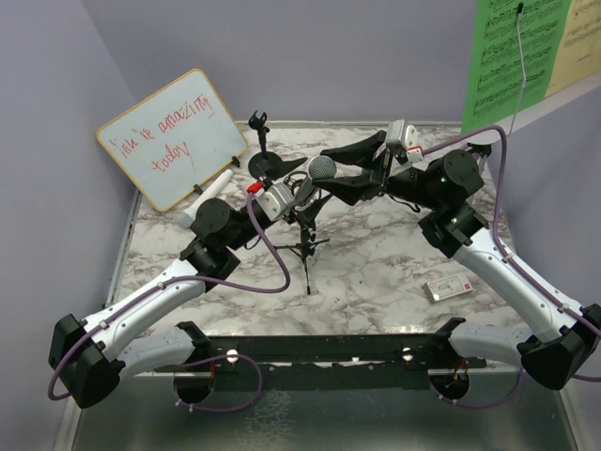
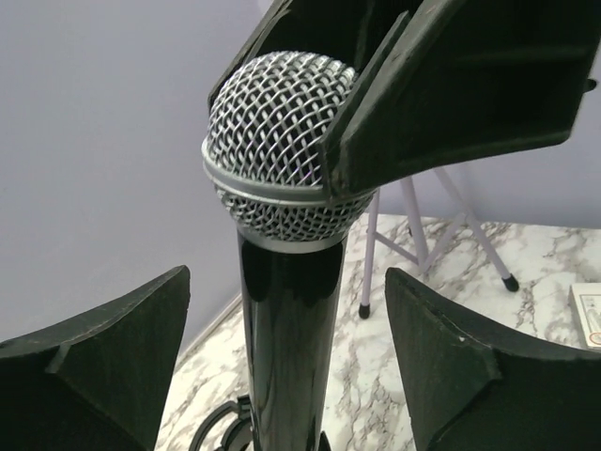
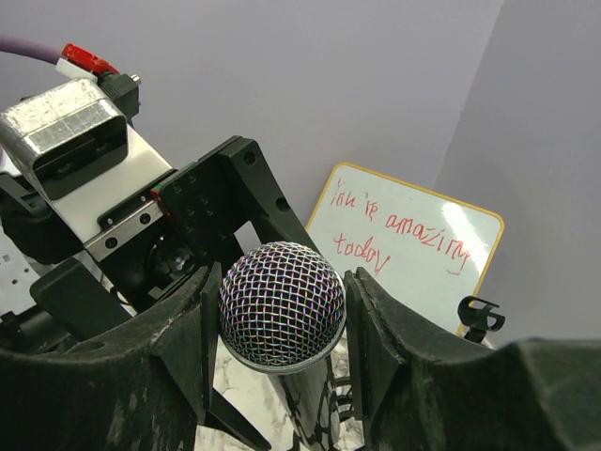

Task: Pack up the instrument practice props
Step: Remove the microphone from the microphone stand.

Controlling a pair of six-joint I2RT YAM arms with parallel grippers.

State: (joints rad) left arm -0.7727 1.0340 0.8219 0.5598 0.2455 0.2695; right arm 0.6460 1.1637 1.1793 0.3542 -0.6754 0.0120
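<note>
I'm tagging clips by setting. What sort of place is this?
Probably a small robot test booth dressed as a music practice corner: a microphone held up by the right gripper, green music sheets hung up at the right, all around a marble-patterned tabletop.

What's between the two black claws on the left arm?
The black handle of the microphone, upright, with a gap on each side; the left gripper has its fingers clear of it. The left wrist view shows this.

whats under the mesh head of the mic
Its glossy black handle, between the fingers of the open left tool. The tripod legs show below.
</note>
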